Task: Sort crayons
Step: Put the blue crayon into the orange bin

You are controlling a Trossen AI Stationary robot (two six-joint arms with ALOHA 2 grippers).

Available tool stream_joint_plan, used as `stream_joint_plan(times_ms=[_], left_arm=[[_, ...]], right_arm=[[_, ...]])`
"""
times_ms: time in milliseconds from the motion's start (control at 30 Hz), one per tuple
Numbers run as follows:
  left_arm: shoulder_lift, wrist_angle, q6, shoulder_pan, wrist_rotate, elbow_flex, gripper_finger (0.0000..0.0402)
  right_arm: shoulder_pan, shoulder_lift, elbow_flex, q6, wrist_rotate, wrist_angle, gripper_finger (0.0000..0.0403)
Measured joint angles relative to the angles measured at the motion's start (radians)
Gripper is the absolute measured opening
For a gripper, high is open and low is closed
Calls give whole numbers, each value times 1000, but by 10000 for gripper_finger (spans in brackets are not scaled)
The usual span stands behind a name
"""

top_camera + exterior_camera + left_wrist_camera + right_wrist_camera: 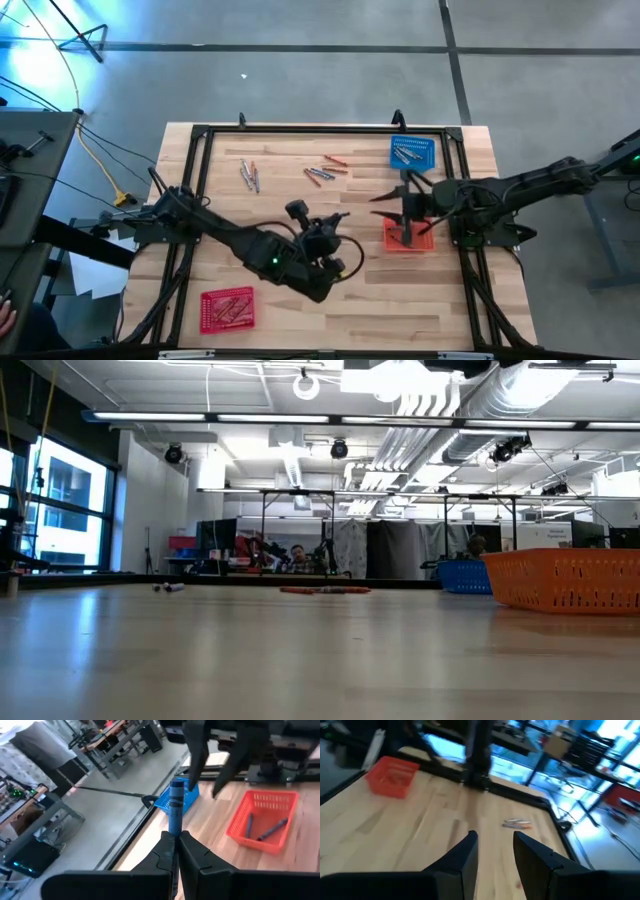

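Observation:
In the left wrist view my left gripper (175,840) is shut on a blue crayon (176,802), above the middle of the table (340,245). Ahead of it stands a red basket (262,820) holding two blue crayons (272,829). A blue basket (412,152) stands farther back. My right gripper (378,205) hangs open and empty just left of the red basket (408,238). Its fingers (195,760) show at the top of the left wrist view. Loose crayons (320,174) lie flat on the far part of the table, with another cluster (250,176) to their left. My left gripper pinches the blue crayon near its middle between its two fingertips. The crayon stands crosswise to the fingers, at their tips. It is lifted clear of the table.
A second red basket (228,308) with red crayons sits at the near left. A black frame (300,130) rims the table. In the low view the red basket (570,580), the blue basket (460,575) and loose crayons (325,590) show, but no gripper does.

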Motion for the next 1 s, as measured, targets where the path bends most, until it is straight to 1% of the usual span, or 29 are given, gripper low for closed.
stream_joint_plan(times_ms=[100, 167, 300, 367, 400, 600, 800, 900, 1000], left_arm=[[-3, -2, -73, -22, -53, -39, 0], [-2, -8, -106, -38, -90, -66, 0], [-3, -4, -147, -55, -117, -101, 0], [-2, -7, -178, -54, -137, -126, 0], [-2, -9, -192, -57, -152, -136, 0], [-2, -4, -228, -71, -166, -146, 0], [-2, -2, -229, -69, -169, -146, 0], [-2, 5, -229, -61, -168, -146, 0], [-2, 11, -229, -59, -166, -146, 0]], right_arm=[[0, 16, 0, -40, -45, 15, 117], [0, 19, 0, -79, -103, 45, 117], [-23, 26, -1, -169, -293, 103, 117], [-56, 31, -1, -170, -373, 130, 117], [-72, 38, -1, -164, -396, 143, 117], [-142, 110, -1, -82, -451, 269, 117], [-143, 174, -1, -79, -461, 382, 117], [-144, 205, -1, -52, -507, 452, 117], [-144, 229, -1, -37, -514, 509, 117]])
